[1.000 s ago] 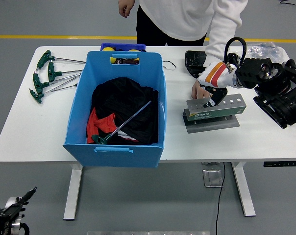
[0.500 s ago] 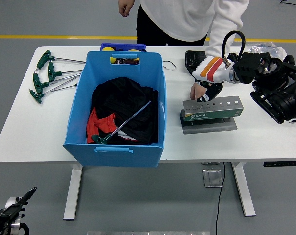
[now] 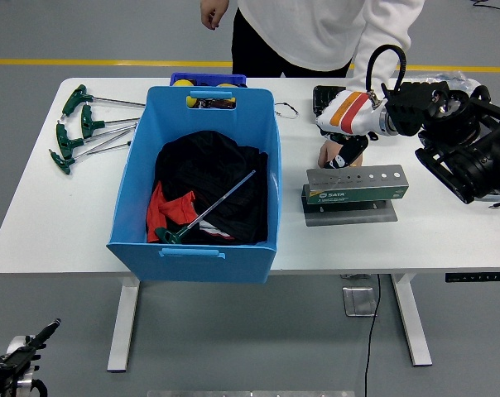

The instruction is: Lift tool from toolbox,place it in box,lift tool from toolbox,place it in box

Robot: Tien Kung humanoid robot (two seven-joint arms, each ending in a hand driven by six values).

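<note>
The robot's right hand (image 3: 347, 124) hovers just above the far left end of the grey tool holder (image 3: 356, 184); whether its fingers are open or closed cannot be told. A person's hand (image 3: 331, 155) rests beside the holder. One green-handled T-wrench (image 3: 204, 213) lies on dark cloth inside the blue box (image 3: 197, 245). More wrenches (image 3: 84, 128) lie left of the box.

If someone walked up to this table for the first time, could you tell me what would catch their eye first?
Most likely the big blue box left of centre, holding dark and red cloth with one green-handled T-wrench lying across it. Next, the robot's right hand, white with an orange stripe, above the grey tool holder on the right, where a person's hand rests at the holder's far left corner. More green-handled wrenches lie at the far left.
</note>
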